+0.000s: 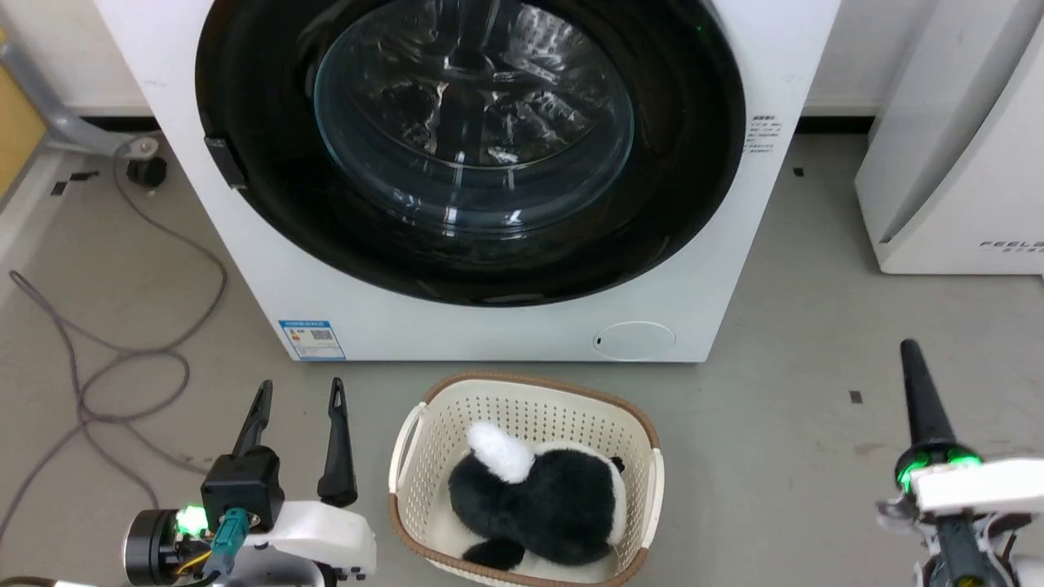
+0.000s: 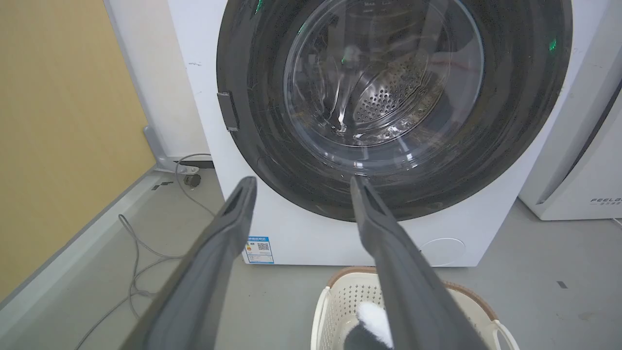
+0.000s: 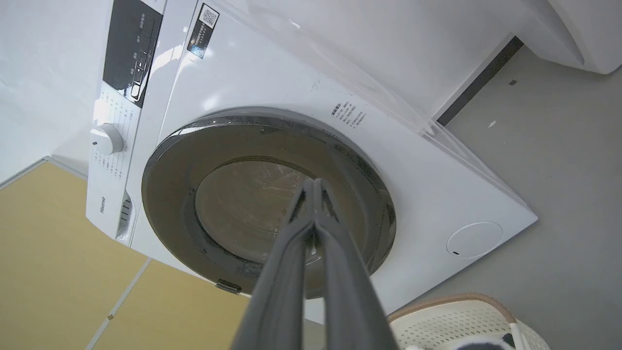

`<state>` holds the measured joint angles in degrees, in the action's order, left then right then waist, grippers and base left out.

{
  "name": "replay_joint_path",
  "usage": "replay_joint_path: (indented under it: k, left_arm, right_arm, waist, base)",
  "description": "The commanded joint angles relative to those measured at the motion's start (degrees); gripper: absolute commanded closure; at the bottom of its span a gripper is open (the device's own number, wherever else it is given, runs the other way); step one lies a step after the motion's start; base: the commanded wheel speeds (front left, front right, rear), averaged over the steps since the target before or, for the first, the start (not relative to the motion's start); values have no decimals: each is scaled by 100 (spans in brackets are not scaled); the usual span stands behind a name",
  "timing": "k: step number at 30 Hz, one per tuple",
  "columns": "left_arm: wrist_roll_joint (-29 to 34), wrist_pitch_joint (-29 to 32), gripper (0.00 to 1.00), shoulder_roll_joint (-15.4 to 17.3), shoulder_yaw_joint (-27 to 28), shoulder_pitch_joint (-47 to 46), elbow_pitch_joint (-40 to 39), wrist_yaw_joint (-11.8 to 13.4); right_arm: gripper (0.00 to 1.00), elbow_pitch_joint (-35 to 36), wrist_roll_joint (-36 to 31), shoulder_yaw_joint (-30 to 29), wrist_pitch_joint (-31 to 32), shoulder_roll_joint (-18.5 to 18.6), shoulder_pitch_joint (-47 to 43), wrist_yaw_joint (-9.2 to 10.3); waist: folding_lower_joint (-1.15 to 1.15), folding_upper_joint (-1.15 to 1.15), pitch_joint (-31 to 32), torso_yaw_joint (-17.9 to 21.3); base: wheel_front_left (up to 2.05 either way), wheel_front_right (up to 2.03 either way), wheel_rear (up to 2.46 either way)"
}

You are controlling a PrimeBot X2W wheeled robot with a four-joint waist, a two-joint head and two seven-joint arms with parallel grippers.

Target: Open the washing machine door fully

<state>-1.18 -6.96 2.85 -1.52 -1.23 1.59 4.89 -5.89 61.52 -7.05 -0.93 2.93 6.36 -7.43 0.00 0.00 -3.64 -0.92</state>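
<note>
The door [image 1: 677,163] sits shut and flush on the front of the machine [image 1: 522,326], its glass bowl showing the steel drum behind. The left claw [image 1: 301,390] hangs low at the left with fingers spread and empty, well apart from the door. The right claw [image 1: 912,359] is low at the right, fingers pressed together on nothing.

The only purchase seems to be the small grey tab [image 1: 224,161] on the door's left edge. The main risk, as I judge it, is a finger sliding off the glossy black ring and missing that tab, or pulling at a slant so the latch never lets go. A half pull could also leave the door ajar rather than swung wide.

A basket [image 1: 530,381] holding a black and white plush toy [image 1: 538,497] stands on the floor [image 1: 816,408] just before the machine, between the claws, so a low reach may knock it. A loose cable [image 1: 122,359] lies at the left. A white appliance [image 1: 954,163] stands near the machine's right side and could limit the swing.
</note>
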Motion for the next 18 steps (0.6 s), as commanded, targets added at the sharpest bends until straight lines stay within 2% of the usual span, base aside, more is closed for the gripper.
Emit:
replay_joint_path:
  k: [1,8,18]
  left_arm:
    - [-9,-51,0,2,-18,-105,5,27]
    - [-1,-134,0,2,-43,-292,-15,58]
    - [-62,-254,0,2,-145,-613,-41,157]
  right_arm:
    - [100,-66,234,-59,35,1,164,-3]
    - [100,-502,897,-312,246,167,791,-4]
    - [100,-1355,1690,-437,315,664,1966,-4]
  waist:
    - [0,0,-43,-19]
    - [0,0,-319,-104]
    - [0,0,-841,-290]
  base:
    - [0,0,0]
    - [0,0,0]
    - [0,0,0]
